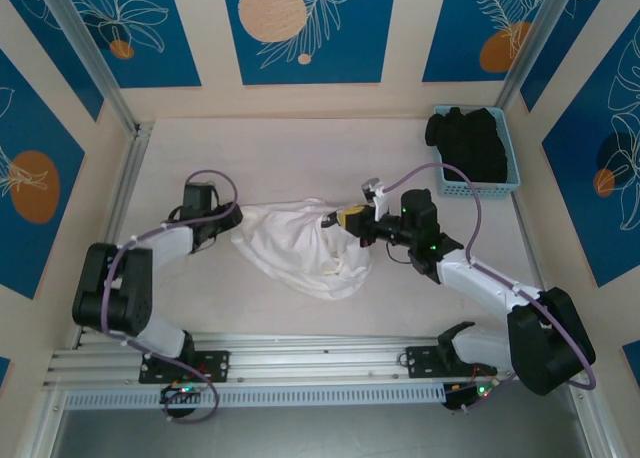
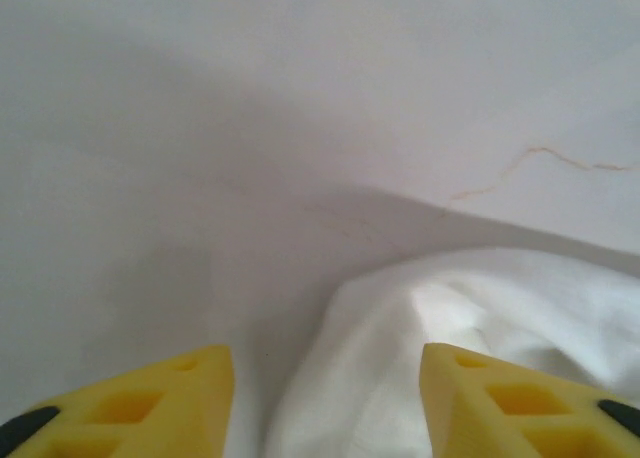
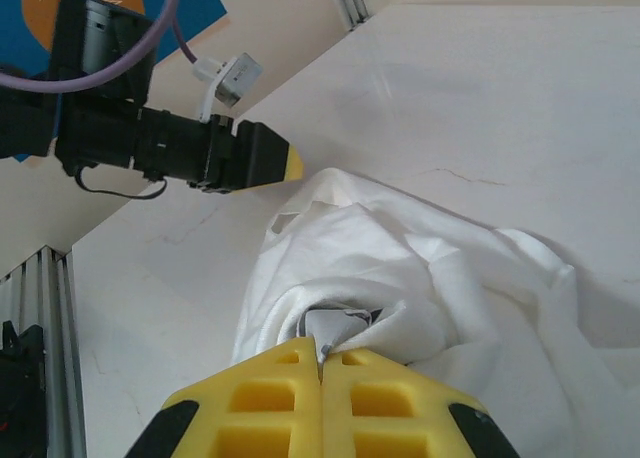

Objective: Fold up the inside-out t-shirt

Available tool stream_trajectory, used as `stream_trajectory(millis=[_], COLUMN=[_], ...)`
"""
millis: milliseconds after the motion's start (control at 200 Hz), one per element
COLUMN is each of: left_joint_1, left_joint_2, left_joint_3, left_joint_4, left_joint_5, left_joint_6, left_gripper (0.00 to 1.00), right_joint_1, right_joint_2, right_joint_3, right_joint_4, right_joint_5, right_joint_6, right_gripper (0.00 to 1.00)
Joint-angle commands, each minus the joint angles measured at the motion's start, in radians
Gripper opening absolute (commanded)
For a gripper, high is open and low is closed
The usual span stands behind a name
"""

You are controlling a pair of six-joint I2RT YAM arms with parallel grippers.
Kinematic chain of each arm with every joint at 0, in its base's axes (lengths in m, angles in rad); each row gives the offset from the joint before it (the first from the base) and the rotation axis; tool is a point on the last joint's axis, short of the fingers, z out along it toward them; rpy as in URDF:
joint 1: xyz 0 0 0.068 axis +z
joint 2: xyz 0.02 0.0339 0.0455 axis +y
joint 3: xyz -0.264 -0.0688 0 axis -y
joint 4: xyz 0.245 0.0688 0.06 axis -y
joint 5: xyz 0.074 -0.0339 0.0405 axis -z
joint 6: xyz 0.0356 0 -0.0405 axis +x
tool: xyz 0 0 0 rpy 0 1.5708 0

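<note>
The shirt (image 1: 300, 250) lies bunched in a wrinkled heap in the middle of the surface (image 1: 300, 158), between the two arms. It is not spread out, and no fold has been made.

The right gripper (image 3: 322, 353) is at the heap's far right edge. Its fingers are pressed together on a bit of cloth that looks like a hem or the collar. The left gripper (image 2: 325, 383) sits low at the heap's left edge. Its fingers stand well apart and a lobe of cloth lies between them, nearer the right finger, but nothing is clamped.

This looks like the opening step: getting a hold on each side so the shirt can be pulled flat. The next move likely calls for the left gripper to close on the cloth in front of it. The two arms would then draw apart to stretch the shirt out before any turning or folding.

A basket (image 1: 512, 183) holding a black garment (image 1: 470, 143) stands at the far right, well apart from the shirt.
</note>
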Motion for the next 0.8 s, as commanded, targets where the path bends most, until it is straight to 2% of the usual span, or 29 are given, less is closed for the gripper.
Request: stream_trajectory(millis=[0, 80, 185, 260, 325, 395, 440, 500, 550, 585, 795], left_joint_1=[-0.167, -0.316, -0.469, -0.54, -0.569, -0.574, -0.573, -0.571, -0.562, -0.547, -0.338], left_joint_2=[-0.175, -0.237, -0.252, -0.238, -0.204, -0.147, -0.122, -0.1, -0.099, -0.109, -0.295], left_joint_3=[-0.019, -0.025, -0.014, -0.01, -0.007, 0.02, 0.043, 0.068, 0.087, 0.09, -0.031], left_joint_4=[0.003, 0.032, 0.076, 0.108, 0.145, 0.141, 0.127, 0.119, 0.088, 0.07, 0.016], left_joint_5=[-0.05, -0.035, -0.006, 0.002, 0.025, 0.029, 0.026, 0.006, -0.054, -0.081, -0.149], left_joint_6=[0.085, 0.115, 0.134, 0.145, 0.148, 0.143, 0.154, 0.173, 0.172, 0.171, 0.071], left_gripper=[0.58, 0.61, 0.62, 0.62, 0.61, 0.56, 0.48, 0.29, 0.08, 0.0, 0.0], right_joint_1=[0.011, 0.013, 0.015, 0.014, 0.014, 0.013, 0.013, 0.012, 0.005, -0.007, -0.11], right_joint_2=[-0.001, 0.002, 0.009, 0.006, 0.003, 0.002, -0.001, -0.011, -0.031, -0.052, -0.201], right_joint_3=[0.023, 0.049, 0.094, 0.124, 0.146, 0.168, 0.178, 0.188, 0.201, 0.215, 0.269], right_joint_4=[0.008, -0.019, -0.064, -0.102, -0.128, -0.148, -0.154, -0.169, -0.194, -0.215, -0.239], right_joint_5=[0.028, 0.043, 0.056, 0.078, 0.086, 0.075, 0.07, 0.068, 0.077, 0.079, -0.029], right_joint_6=[0.008, 0.005, 0.0, -0.003, -0.003, -0.005, -0.002, -0.007, -0.023, -0.036, -0.012], right_gripper=[0.0, 0.0, 0.0, 0.0, 0.0, 0.0, 0.0, 0.0, 0.0, 0.0, 0.0])
